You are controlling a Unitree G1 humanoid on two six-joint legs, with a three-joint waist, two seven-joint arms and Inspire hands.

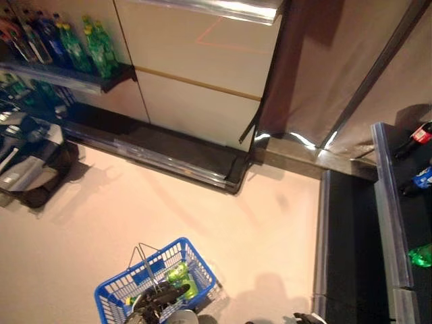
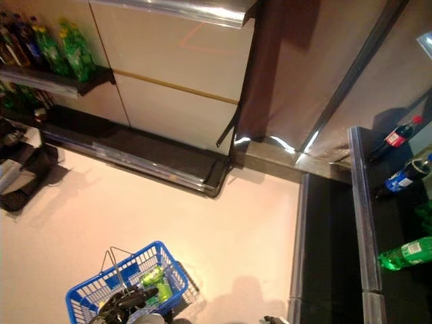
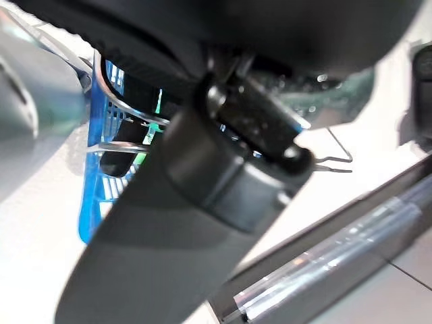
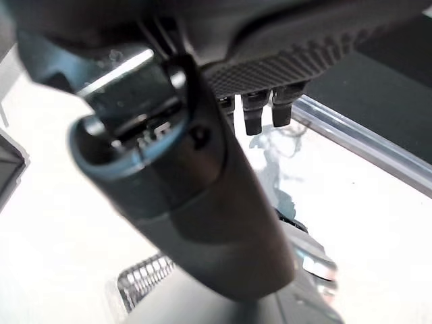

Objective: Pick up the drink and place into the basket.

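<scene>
Setting: a shop, self-service aisle.
Upper left: wall shelf point(image 1: 67, 77) stocked with rows of bottled drinks point(image 1: 74, 44), green and dark.
Right edge: low dark shelf point(image 2: 361, 223) bearing red-capped, blue-labelled and green bottles point(image 2: 405, 253).
Lower centre: blue wire-handled shopping basket point(image 1: 115, 290) on the pale floor point(image 1: 223, 223).
Upper centre: cream cabinet panels point(image 1: 202, 61).

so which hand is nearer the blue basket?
Left. The left hand is right over the blue basket, at its handle. The right hand sits well off to the right, above bare floor.
</scene>
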